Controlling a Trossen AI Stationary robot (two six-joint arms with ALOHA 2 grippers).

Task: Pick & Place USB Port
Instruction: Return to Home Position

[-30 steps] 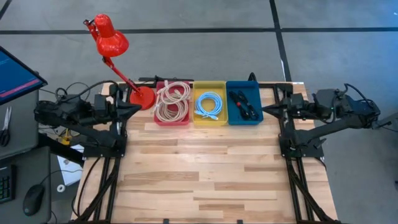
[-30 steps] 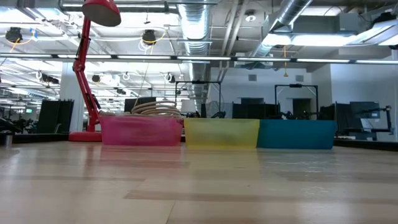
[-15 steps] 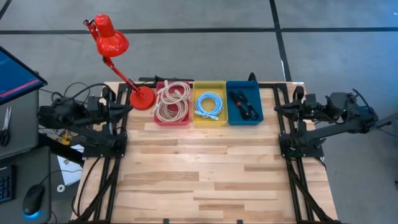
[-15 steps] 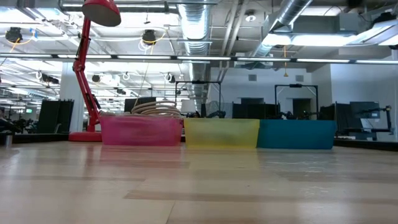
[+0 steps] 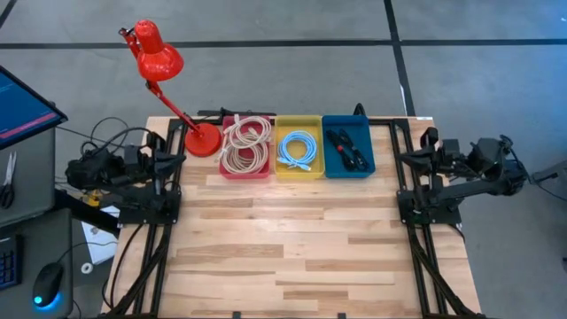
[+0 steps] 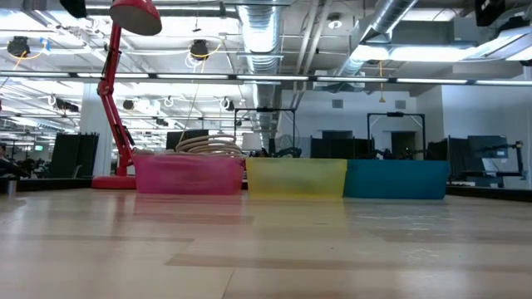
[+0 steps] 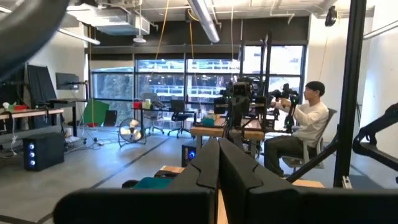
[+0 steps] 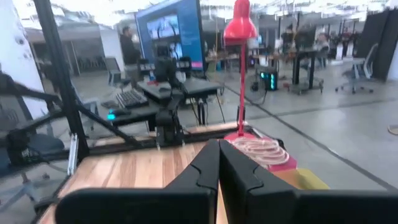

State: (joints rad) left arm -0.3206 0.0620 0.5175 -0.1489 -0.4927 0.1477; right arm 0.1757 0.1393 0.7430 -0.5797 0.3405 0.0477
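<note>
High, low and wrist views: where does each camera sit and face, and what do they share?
High view: overhead, looking straight down on the table; left arm and right arm at its sides.
Low view: table-top height, facing level toward red bin, yellow bin, blue bin; barely any robot.
Left wrist view: faces the room and a seated person; left gripper shut in front.
Right wrist view: faces the red lamp; right gripper shut in front.
Shared: red bin and red lamp show in high, low and right wrist views.

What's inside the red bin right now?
Coiled cream cables fill the red bin, looped over one another. They cover most of its floor, so how many lie underneath cannot be counted.
</note>
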